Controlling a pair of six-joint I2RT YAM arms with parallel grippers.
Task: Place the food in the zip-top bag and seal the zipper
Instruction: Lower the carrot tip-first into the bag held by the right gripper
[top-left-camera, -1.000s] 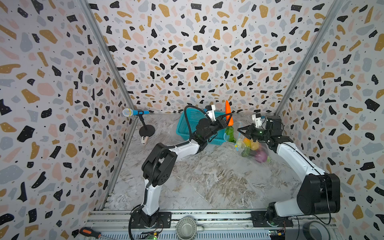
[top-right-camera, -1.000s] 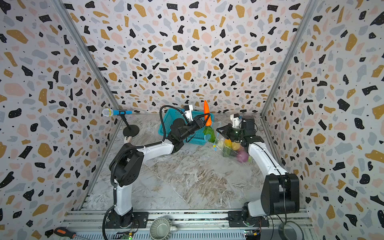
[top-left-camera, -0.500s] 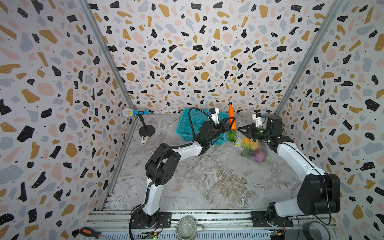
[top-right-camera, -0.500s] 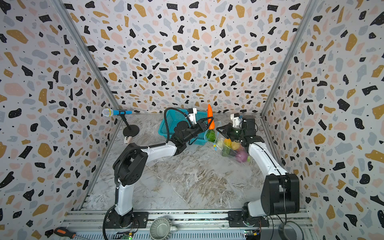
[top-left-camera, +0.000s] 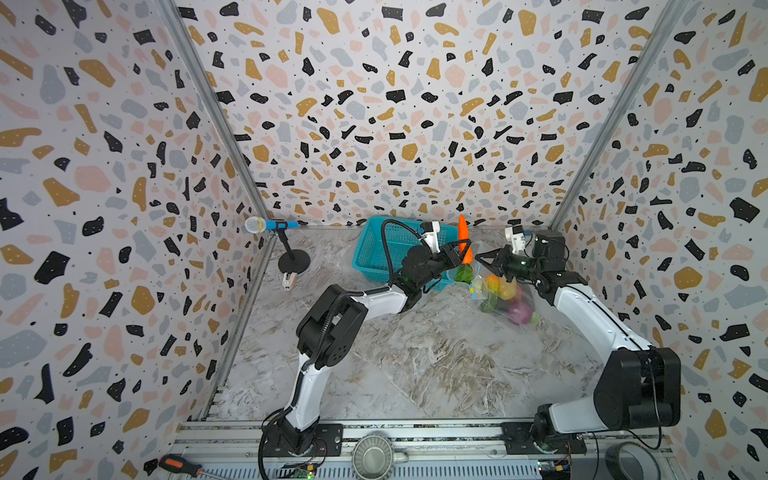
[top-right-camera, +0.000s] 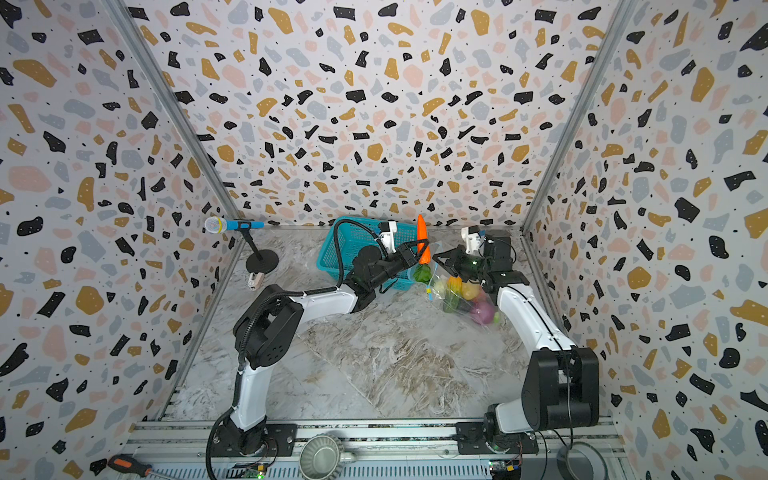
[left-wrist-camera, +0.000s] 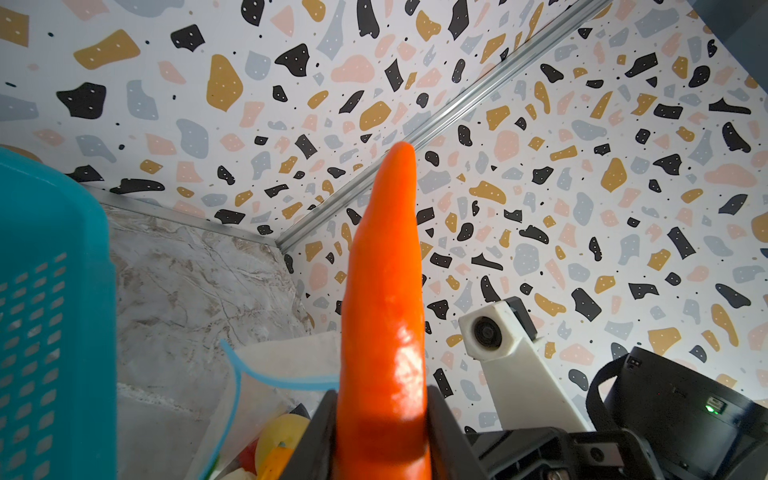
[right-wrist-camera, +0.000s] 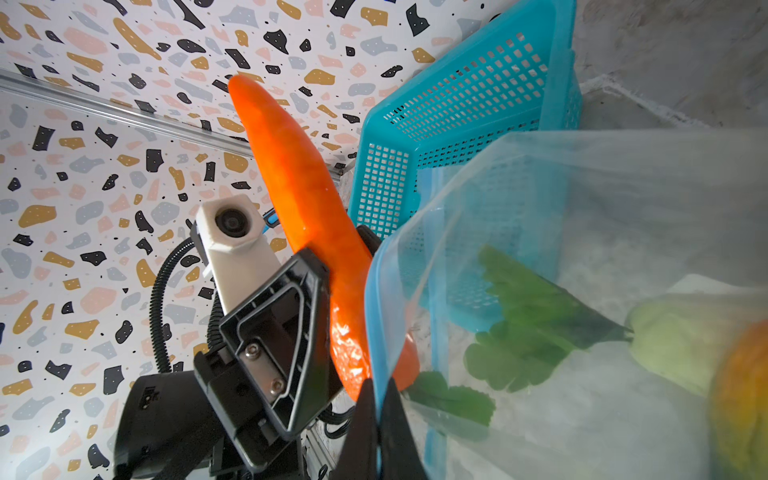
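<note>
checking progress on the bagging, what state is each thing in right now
carrot, gripped, tip up, leafy end at the bag's mouth
zip-top bag, mouth open, held up by its rim, vegetables inside
zipper, unsealed
left gripper, shut on the carrot
right gripper, shut on the bag's rim
teal basket, upright on the table

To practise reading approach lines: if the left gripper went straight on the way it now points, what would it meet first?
Most likely the zip-top bag: the left gripper, holding the carrot, points at its blue zipper, pinched by the right gripper. Depth is unclear; it might enter the open mouth.
</note>
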